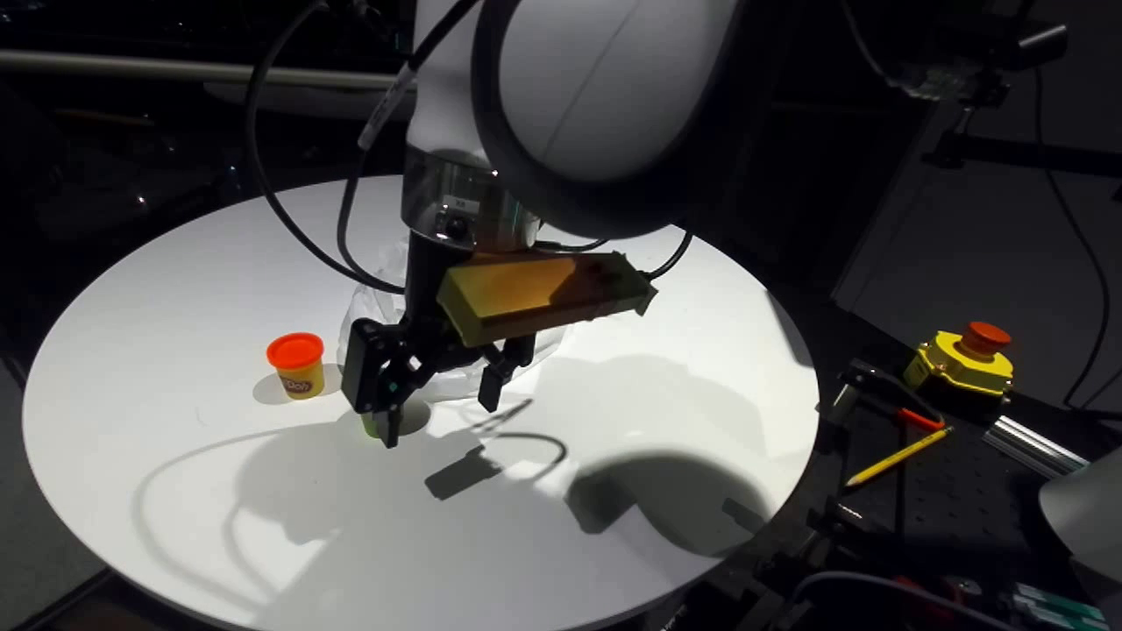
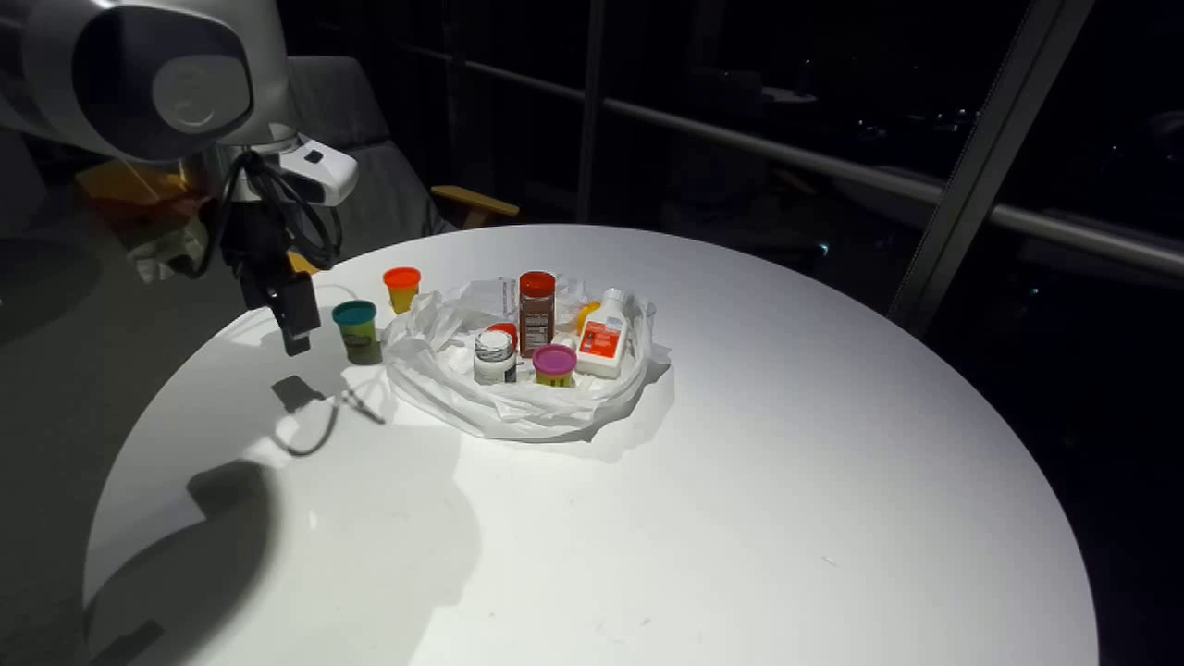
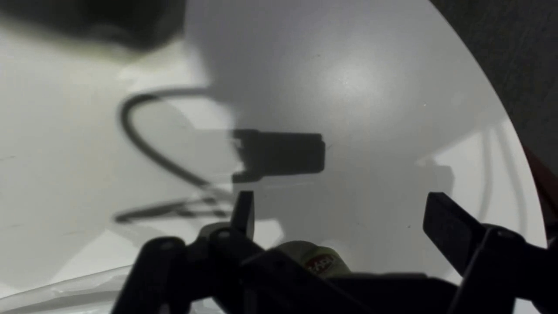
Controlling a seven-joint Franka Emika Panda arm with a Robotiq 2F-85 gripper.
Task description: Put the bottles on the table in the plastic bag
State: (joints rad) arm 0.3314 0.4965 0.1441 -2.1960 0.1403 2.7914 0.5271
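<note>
In an exterior view my gripper (image 1: pixel 438 416) hung above the table (image 1: pixel 175 280), where the orange-lidded pot (image 1: pixel 297 368) stood. In an exterior view, bottles (image 2: pixel 536 319) sat in the plastic bag (image 2: pixel 527 418), the teal-lidded pot (image 2: pixel 357 333) beside it. My wrist view showed wide-spread jaws.

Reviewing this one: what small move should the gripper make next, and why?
Probably a short shift toward the teal-lidded pot: the gripper hangs open above the table, holding nothing, and that pot stands nearby, outside the plastic bag.
</note>
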